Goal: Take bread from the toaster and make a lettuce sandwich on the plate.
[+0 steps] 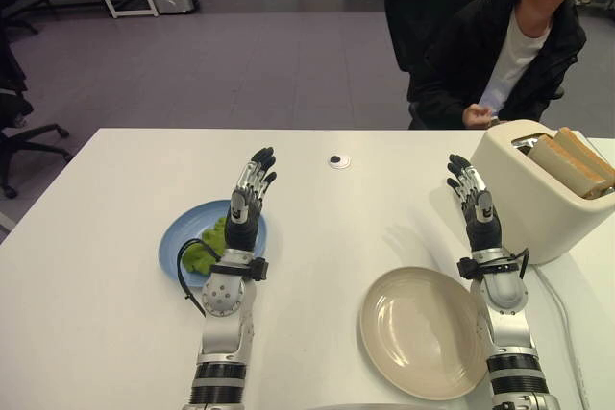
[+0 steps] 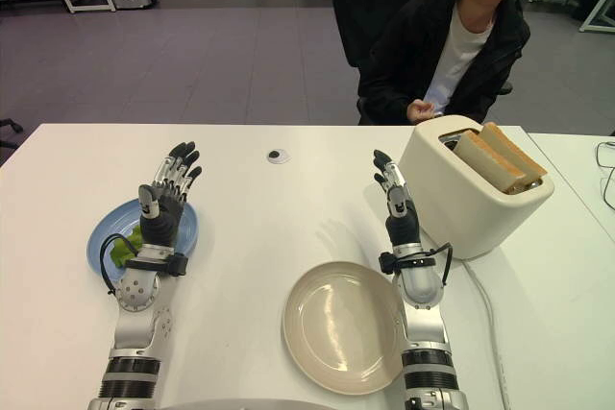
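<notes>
A cream toaster (image 1: 538, 194) stands at the right of the white table with two bread slices (image 1: 574, 162) sticking out of its slots. An empty beige plate (image 1: 423, 330) lies in front of it. A blue plate (image 1: 183, 237) at the left holds green lettuce (image 1: 205, 251). My left hand (image 1: 249, 197) is raised open above the blue plate, partly hiding the lettuce. My right hand (image 1: 473, 199) stands open just left of the toaster, beyond the beige plate, holding nothing.
A small round black-and-white disc (image 1: 338, 161) lies at the far middle of the table. A cable (image 1: 562, 328) runs from the toaster along the table's right side. A person sits behind the far right edge.
</notes>
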